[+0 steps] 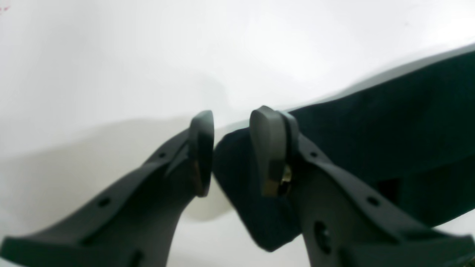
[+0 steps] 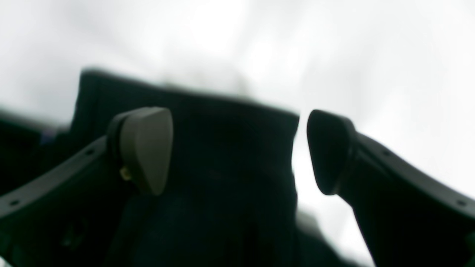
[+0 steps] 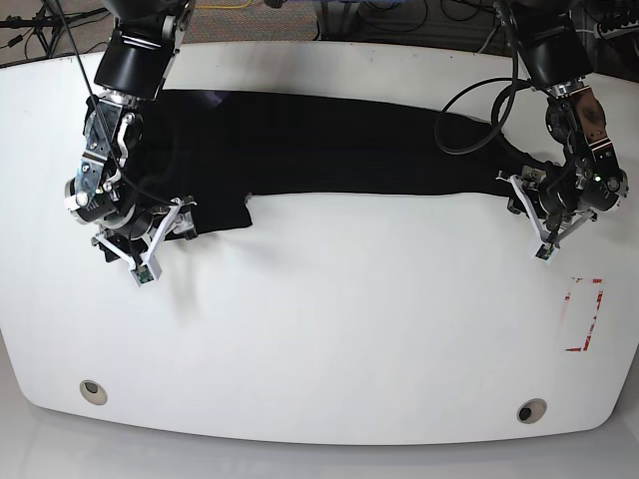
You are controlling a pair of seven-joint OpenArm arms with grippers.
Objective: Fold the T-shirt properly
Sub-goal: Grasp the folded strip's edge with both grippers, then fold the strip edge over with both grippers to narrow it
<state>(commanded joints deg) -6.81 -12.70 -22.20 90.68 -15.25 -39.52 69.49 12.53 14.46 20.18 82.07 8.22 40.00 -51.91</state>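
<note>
one t-shirt (image 3: 329, 145) spans the worktop's (image 3: 319, 329) far side, bare worktop before it; two grippers at its ends: right (image 2: 237, 152) wide apart, left (image 1: 232, 154) slightly parted.

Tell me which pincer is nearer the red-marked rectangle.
Left. In the base view, the left pincer is just above and left of the rectangle; the right pincer is far across, at that view's left.
</note>
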